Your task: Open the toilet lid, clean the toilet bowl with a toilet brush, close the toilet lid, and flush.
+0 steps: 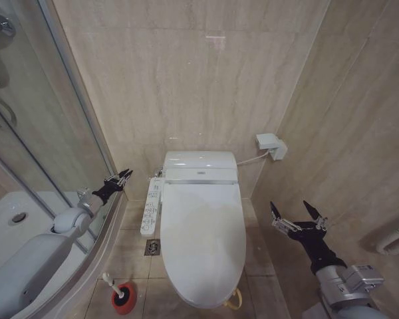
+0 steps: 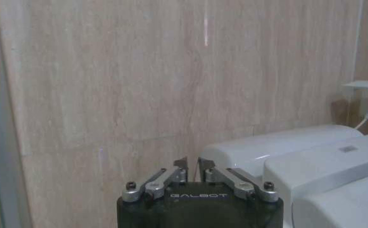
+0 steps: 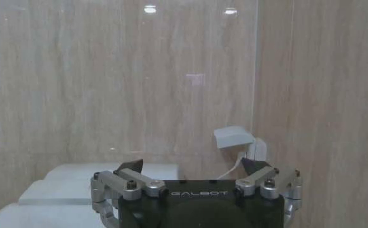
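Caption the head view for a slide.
Toilet lid closed, toilet brush in its holder; left gripper nearly shut, right gripper open, both beside the toilet.

The left end effector (image 1: 124, 177) is held raised on its outstretched arm, fingers nearly together with a narrow gap. The right end effector (image 1: 298, 214) points forward too, fingers spread wide, holding nothing.

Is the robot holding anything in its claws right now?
No, nothing is held. The left gripper is nearly shut on air beside the toilet lid, and the right gripper is open. The toilet brush sits in its red holder.
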